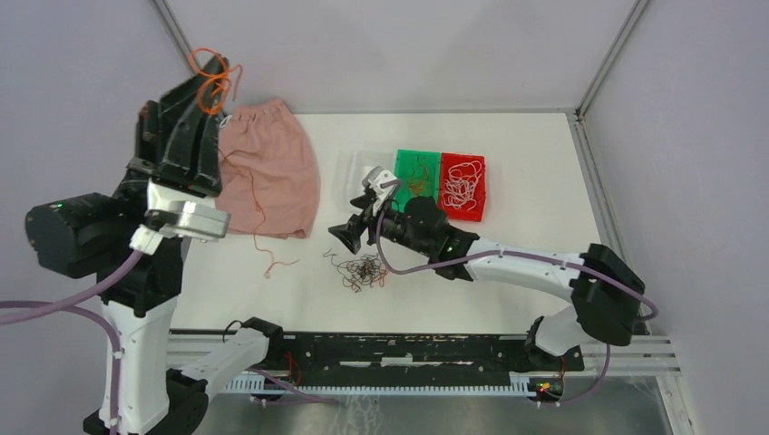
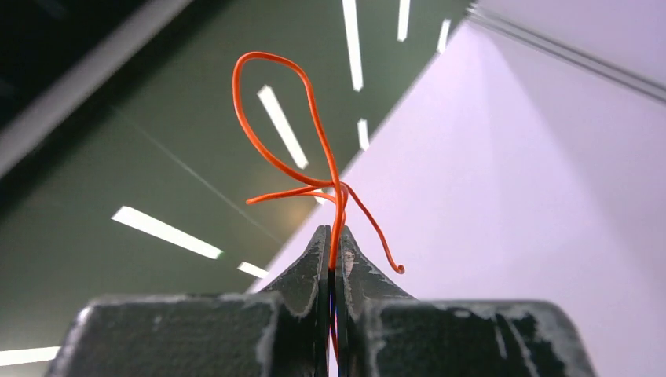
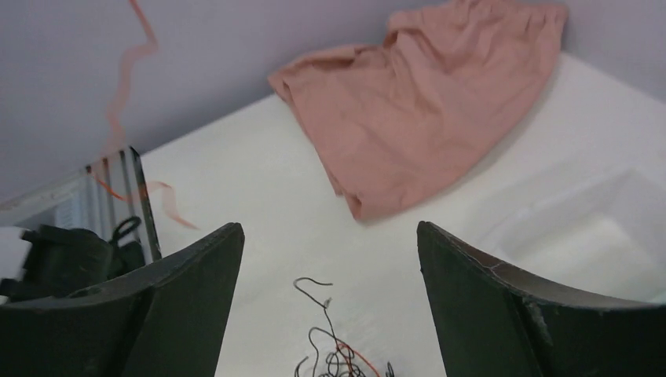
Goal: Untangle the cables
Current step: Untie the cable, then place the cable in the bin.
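Note:
My left gripper (image 1: pixel 216 71) is raised high at the back left, shut on an orange-red cable (image 2: pixel 276 161) that loops above the fingertips. A thin strand of it (image 1: pixel 258 213) trails down over the pink cloth to the table. A small tangle of black cables with a bit of orange-red (image 1: pixel 360 270) lies at the table's middle. My right gripper (image 1: pixel 345 239) hovers just behind and to the left of that clump, open, with nothing between its fingers. In the right wrist view the tangle (image 3: pixel 339 355) shows low between the spread fingers (image 3: pixel 196 275).
A pink cloth (image 1: pixel 272 168) lies at the back left of the table. A green tray (image 1: pixel 403 161) and a red tray (image 1: pixel 479 210) holding white cables (image 1: pixel 461 186) sit side by side at the back centre, beside a clear container (image 1: pixel 352 168).

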Available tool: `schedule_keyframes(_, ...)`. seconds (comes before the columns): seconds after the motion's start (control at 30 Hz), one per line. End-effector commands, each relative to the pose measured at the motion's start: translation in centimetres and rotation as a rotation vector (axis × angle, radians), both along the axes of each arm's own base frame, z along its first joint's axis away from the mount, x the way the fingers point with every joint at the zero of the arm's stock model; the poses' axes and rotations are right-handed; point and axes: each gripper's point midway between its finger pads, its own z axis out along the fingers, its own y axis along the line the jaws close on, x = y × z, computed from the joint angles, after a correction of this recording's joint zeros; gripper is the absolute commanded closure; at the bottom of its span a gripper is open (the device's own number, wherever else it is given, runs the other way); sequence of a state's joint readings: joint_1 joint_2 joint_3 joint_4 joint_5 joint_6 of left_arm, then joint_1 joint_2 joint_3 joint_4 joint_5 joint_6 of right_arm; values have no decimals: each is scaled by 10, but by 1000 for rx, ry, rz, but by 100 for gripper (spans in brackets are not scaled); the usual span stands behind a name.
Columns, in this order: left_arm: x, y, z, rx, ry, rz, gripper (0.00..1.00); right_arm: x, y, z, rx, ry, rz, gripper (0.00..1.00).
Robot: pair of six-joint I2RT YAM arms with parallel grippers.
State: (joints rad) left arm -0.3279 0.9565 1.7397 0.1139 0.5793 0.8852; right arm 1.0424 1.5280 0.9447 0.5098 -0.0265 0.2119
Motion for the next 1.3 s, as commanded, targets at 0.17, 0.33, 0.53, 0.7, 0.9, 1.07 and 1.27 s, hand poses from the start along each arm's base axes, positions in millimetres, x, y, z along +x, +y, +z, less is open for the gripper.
schedule_keyframes(0.17,28,-27,-73,76,257,-128,97,-36,-6,139,179,-194,177,12)
schedule_keyframes(0.33,30,-27,-87,82,291,-131,97,-47,7,161,223,-185,267,12)
schedule_keyframes(0.53,28,-27,-90,77,305,-143,97,-28,28,145,134,-174,240,17)
schedule_keyframes(0.7,27,-28,-90,65,319,-159,97,-16,45,138,94,-153,235,29)
schedule_keyframes(0.9,24,-25,-88,38,336,-171,97,-3,59,140,82,-110,216,90)
schedule_keyframes(1.07,19,-22,-86,14,344,-175,97,15,48,157,176,-64,161,99)
schedule_keyframes(1.27,22,-18,-106,-20,430,-174,97,48,15,177,252,-14,65,100)
